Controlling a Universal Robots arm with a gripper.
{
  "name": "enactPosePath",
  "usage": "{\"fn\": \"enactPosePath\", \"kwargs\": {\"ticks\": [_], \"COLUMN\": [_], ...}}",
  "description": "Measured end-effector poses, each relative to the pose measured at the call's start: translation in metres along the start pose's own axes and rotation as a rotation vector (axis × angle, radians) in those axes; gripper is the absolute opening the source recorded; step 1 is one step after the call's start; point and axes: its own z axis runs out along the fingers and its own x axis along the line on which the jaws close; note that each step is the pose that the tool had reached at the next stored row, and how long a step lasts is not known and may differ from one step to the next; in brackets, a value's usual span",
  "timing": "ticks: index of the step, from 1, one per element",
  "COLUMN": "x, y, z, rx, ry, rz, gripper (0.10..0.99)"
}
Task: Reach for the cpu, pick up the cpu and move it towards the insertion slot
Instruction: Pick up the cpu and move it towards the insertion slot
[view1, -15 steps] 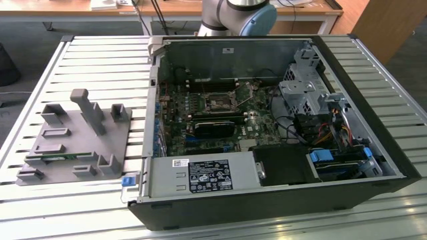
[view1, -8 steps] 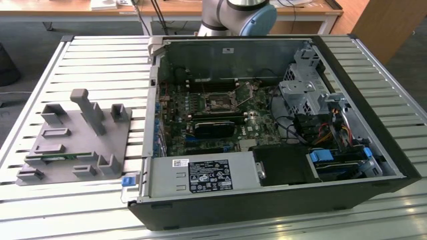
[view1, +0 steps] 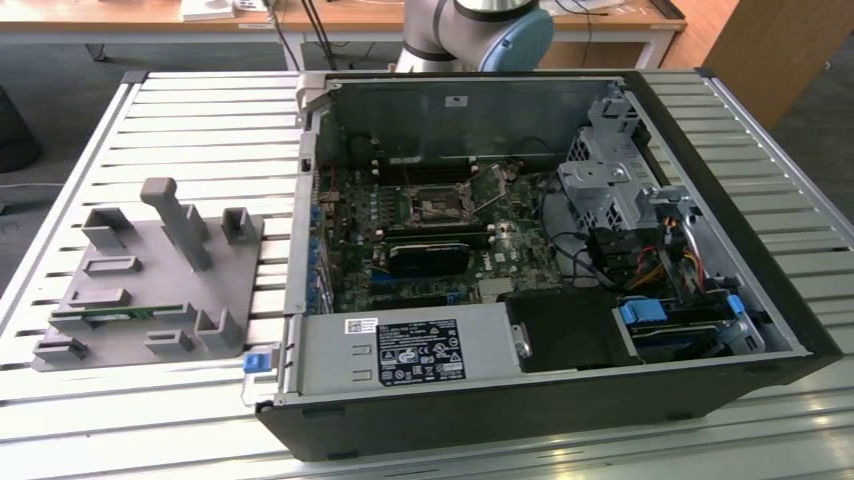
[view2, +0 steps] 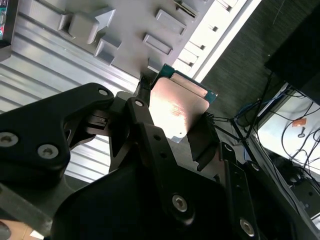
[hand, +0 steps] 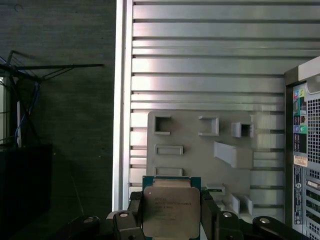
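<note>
Grey parts holder (view1: 140, 295) lies on slatted table (view1: 200, 120) beside open computer case (view1: 467, 420).

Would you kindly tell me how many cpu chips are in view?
1: the cpu, held in the tool, with the grey fixture beyond it in both wrist views. Others could be hidden inside the computer case.

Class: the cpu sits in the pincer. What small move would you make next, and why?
Probably carry it across toward the open case. The pincer is shut on the cpu, held above the grey holder; the insertion slot lies inside the case.
</note>
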Motion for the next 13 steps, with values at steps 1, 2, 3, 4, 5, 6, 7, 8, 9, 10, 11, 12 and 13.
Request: {"fn": "enactPosePath", "kwargs": {"ticks": [1, 2, 3, 4, 5, 6, 7, 8, 9, 10, 11, 12, 13], "x": [0.0000, 0.0001, 0.0001, 0.0002, 0.0002, 0.0002, 0.0003, 0.0003, 0.0004, 0.0004, 0.0005, 0.0005, 0.0005], "y": [0.0001, 0.0002, 0.0003, 0.0004, 0.0005, 0.0006, 0.0007, 0.0008, 0.0009, 0.0010, 0.0011, 0.0012, 0.0013], "z": [-0.0016, -0.0029, -0.0043, -0.0057, -0.0070, -0.0084, -0.0099, -0.0113, -0.0126, -0.0140, -0.0155, -0.0168, -0.0182], "rx": [0.000, 0.000, 0.000, 0.000, 0.000, 0.000, 0.000, 0.000, 0.000, 0.000, 0.000, 0.000, 0.000], "ry": [0.0001, 0.0001, 0.0000, 0.0000, -0.0001, -0.0001, 0.0000, 0.0000, 0.0001, 0.0000, 0.0000, 0.0000, 0.0000], "rz": [0.000, 0.000, 0.000, 0.000, 0.000, 0.000, 0.000, 0.000, 0.000, 0.000, 0.000, 0.000, 0.000], "gripper": [0.545, 0.545, 0.545, 0.545, 0.545, 0.545, 0.545, 0.545, 0.545, 0.545, 0.545, 0.545, 0.545]}}
